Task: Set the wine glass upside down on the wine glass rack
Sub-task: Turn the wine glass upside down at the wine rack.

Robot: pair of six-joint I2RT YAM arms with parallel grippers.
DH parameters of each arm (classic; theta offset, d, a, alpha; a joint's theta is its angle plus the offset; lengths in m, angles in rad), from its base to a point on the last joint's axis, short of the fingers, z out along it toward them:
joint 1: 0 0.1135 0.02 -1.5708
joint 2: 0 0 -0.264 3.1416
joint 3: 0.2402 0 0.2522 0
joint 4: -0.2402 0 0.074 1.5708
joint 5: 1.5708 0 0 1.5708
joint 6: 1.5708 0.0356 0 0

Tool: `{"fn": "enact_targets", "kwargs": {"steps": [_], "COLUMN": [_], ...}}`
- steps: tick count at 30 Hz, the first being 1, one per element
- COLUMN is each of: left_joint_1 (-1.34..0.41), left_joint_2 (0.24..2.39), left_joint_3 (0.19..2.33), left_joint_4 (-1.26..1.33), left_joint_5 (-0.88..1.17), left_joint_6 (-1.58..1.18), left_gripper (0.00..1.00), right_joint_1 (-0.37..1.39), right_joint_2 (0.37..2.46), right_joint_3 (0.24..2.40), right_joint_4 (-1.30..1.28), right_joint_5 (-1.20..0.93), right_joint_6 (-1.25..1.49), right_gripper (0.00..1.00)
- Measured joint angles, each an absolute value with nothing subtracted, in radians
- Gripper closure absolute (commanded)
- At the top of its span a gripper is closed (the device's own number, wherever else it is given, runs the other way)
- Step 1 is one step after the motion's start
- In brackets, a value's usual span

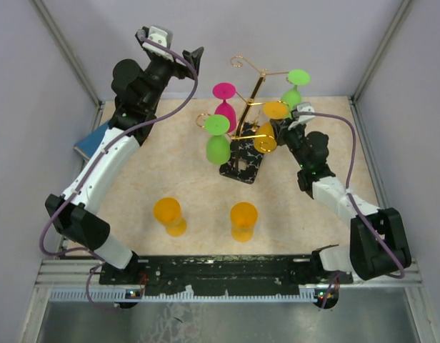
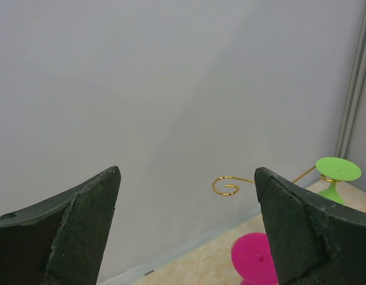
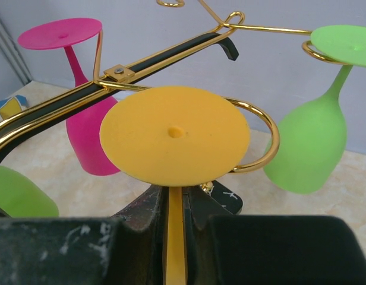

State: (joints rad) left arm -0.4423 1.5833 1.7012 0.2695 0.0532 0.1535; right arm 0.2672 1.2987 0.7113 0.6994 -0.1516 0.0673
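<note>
Because it must hang bowl-down, my right end effector is clamped on the stem of the orange wine glass, foot up at a curled arm on the right of the wine glass rack. My left end effector stands apart, parked far-left, out of the way.

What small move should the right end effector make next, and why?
Probably lower the orange wine glass slightly until its foot rests on the near curl of the wine glass rack. The right end effector is shut on the stem, and the foot sits about level with that curl.

Grey walls, beige tabletop — soft light
</note>
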Motion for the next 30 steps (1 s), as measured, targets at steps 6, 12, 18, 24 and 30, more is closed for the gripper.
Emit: {"fn": "enact_targets", "kwargs": {"steps": [6,12,18,24,30], "left_joint_1": [-0.44,-0.434,-0.429,-0.429,-0.422], "left_joint_2": [1.584,1.586,1.597,1.607,1.616], "left_joint_3": [1.701,1.697,1.697,1.697,1.697], "left_joint_4": [0.273,0.279,0.282,0.284,0.284], "left_joint_5": [0.059,0.065,0.074,0.084,0.094], "left_joint_6": [0.153,0.153,0.153,0.153,0.153], "left_gripper": [0.0,0.0,0.0,0.0,0.0], "right_joint_1": [0.282,0.299,0.311,0.316,0.319], "right_joint_2": [1.312,1.321,1.338,1.354,1.373], "right_joint_3": [0.728,0.749,0.767,0.783,0.786], "right_joint_4": [0.712,0.709,0.687,0.667,0.674], "right_joint_5": [-0.11,-0.045,0.025,0.097,0.154], "right_joint_6": [0.075,0.081,0.082,0.081,0.078], "right_gripper": [1.0,1.0,1.0,1.0,1.0]}}
